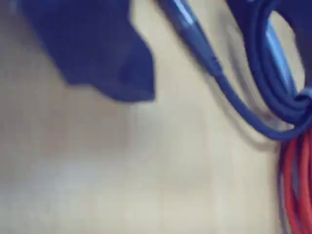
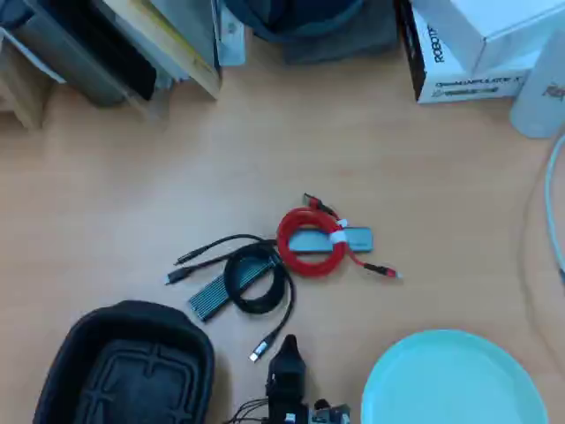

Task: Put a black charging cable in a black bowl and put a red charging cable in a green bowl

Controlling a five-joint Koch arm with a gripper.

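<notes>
In the overhead view the black charging cable (image 2: 258,279) lies in a loose coil at mid-table, its silver-tipped plug (image 2: 257,355) pointing toward the front. The red charging cable (image 2: 309,243), a tight coil with a white tie, lies just to its right. The black bowl (image 2: 78,353) stands front left and the green bowl (image 2: 450,382) front right; both hold nothing. My gripper (image 2: 287,348) hovers at the front edge between the bowls, close to the silver plug. The blurred wrist view shows one dark jaw at upper left, the black cable (image 1: 273,78) and the red cable (image 1: 295,185) at right.
A flat grey ridged block lies under the black coil's left side. Another grey block (image 2: 357,237) lies under the red coil. Books (image 2: 115,44), boxes (image 2: 468,44) and a white bottle (image 2: 543,97) line the back. A white cord (image 2: 552,212) runs along the right edge.
</notes>
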